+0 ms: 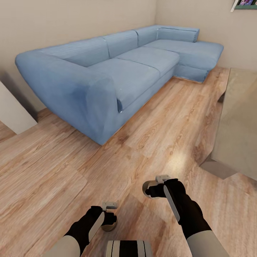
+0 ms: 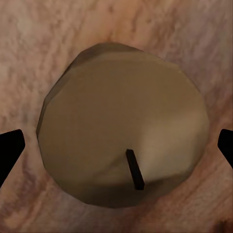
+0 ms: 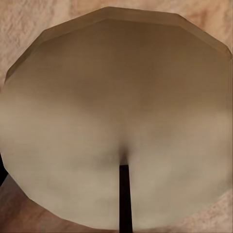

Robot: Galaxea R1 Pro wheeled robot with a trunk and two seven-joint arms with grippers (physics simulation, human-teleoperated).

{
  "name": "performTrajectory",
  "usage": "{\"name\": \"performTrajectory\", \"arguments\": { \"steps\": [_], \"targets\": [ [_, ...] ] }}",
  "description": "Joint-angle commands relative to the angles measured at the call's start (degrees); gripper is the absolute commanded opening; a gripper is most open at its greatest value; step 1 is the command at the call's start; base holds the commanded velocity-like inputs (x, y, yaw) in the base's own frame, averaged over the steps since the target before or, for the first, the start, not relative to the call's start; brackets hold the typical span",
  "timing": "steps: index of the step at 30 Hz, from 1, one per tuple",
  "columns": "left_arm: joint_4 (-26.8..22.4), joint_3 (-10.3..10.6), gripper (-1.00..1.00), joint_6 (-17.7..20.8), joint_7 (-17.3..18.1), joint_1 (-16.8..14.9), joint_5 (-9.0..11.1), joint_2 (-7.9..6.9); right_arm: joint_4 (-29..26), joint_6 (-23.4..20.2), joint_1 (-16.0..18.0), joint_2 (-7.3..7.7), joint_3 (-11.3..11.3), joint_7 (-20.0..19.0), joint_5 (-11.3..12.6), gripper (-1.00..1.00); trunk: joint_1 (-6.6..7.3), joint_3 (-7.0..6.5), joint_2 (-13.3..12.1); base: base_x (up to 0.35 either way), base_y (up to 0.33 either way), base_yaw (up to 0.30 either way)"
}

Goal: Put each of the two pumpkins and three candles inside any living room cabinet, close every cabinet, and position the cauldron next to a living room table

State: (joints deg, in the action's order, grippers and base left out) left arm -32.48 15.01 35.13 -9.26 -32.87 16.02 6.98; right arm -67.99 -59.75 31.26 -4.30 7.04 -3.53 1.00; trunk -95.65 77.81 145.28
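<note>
Filling my right wrist view, one candle (image 3: pixel 116 121) is sitting between jaws I cannot tell are clamped or loose; my left gripper (image 1: pixel 109 217) is open around a second candle (image 2: pixel 124 121), with gaps between the jaws and its sides. I am facing the blue sofa (image 1: pixel 117 67), with the table (image 1: pixel 239 125) at right. Risk: a candle slipping to the floor (image 1: pixel 46 171) if the grip is shallow during driving.

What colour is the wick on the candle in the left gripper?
Black, on a tan candle; the wick shows best in the left wrist view.
</note>
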Motion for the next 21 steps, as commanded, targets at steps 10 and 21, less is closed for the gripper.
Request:
{"name": "performTrajectory", "arguments": {
  "steps": [10,21],
  "targets": [
    [-0.1,0.3,1.00,0.1,-0.5,0.0,0.6,-0.04,-0.1,-0.2,0.0,0.00,0.0,0.0,0.2,-1.00,-0.01,0.26,0.0,0.000,0.000,0.000],
    [-0.1,0.3,1.00,0.1,-0.5,0.0,0.6,-0.04,-0.2,-0.2,0.0,0.00,0.0,0.0,0.1,-1.00,-0.27,2.48,0.2,0.000,0.000,0.000]
  ]
}}
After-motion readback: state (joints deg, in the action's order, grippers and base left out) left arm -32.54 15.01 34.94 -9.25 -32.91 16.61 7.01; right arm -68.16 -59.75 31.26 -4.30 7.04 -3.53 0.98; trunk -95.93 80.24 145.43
